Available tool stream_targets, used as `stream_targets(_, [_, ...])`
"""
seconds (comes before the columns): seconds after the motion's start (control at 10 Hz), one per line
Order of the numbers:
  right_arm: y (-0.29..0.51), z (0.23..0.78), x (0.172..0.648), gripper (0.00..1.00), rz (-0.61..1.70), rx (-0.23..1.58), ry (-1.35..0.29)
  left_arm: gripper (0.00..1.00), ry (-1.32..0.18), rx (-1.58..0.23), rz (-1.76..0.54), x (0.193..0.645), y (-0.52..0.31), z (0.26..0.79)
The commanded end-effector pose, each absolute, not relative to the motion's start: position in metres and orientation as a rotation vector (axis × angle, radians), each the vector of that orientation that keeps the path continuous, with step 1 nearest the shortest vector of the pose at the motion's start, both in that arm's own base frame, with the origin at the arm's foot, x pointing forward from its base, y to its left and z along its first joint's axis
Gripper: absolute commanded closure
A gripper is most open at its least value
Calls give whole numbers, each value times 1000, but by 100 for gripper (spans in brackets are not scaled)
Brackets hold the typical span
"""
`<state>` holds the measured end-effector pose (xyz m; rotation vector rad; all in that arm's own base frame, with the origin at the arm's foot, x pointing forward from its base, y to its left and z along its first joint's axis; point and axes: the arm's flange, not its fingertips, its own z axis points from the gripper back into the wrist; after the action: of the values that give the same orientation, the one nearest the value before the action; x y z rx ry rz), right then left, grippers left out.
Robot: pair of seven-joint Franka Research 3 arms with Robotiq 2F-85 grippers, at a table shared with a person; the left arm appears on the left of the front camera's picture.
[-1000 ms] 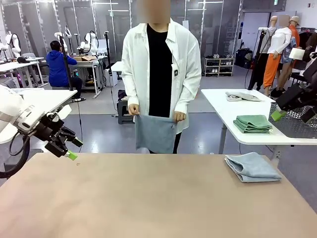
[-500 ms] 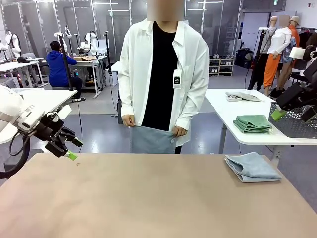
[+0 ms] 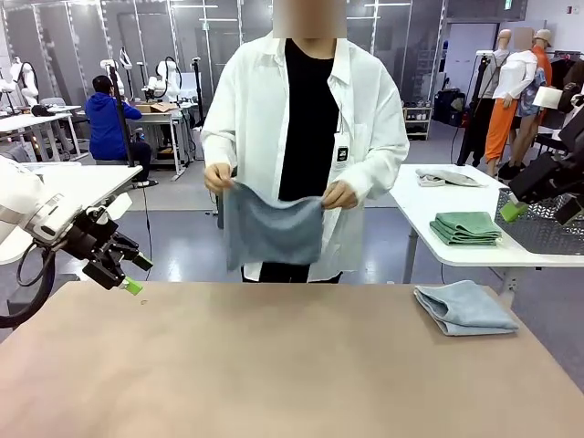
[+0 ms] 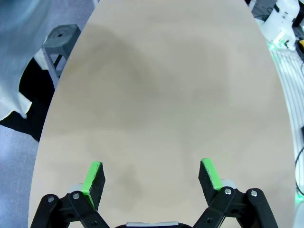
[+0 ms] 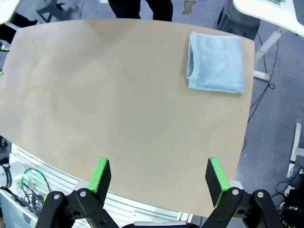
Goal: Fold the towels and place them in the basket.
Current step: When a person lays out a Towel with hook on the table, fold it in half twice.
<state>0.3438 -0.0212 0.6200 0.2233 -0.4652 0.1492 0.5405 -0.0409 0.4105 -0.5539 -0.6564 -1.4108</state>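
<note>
— So, what are you working over?

— A tan table (image 3: 274, 365), matt, with rounded corners, in a big workshop hall with a grey floor. To the right stands a white side table (image 3: 420, 201) with a stack of green folded cloths (image 3: 467, 226). Beside them, at the far right, is the dark mesh basket (image 3: 545, 235), partly behind my right arm. A person in a blue top (image 3: 108, 123) sits at a bench far off on the left.

— And the towels?

— Two. The folded towel (image 5: 216, 61) lies flat at the table's far right corner, just inside the right edge. Folded, it is close to square, so I cannot give it a long axis. Its rounded fold faces left, toward the middle of the table, and its loose edges face right. The other towel (image 3: 272, 230) is held up off the table by the person in the white shirt (image 3: 365, 119) across from me. They grip its top corners, one hand (image 3: 217, 176) at the left, the other hand (image 3: 340, 194) at the right. The top edge runs left to right and sags a little. The cloth hangs straight down, flat face toward me, its lower hem above the table's far edge.

— Your grippers?

— My left gripper (image 4: 152, 173) hangs over the table's left end, jaws spread wide with nothing between them. My right gripper (image 5: 156, 173) is high at the right, looking down on the whole table, jaws likewise apart and holding nothing.
</note>
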Motion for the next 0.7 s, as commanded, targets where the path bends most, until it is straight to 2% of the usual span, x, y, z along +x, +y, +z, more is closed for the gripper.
stream_targets(0.0, [-21, 621, 342, 0, 146, 218, -468, 0, -649, -546, -1403, 540, -41, 413])
stream_targets(0.6, [-21, 621, 342, 0, 146, 218, -468, 0, -649, -546, -1403, 540, -41, 413])
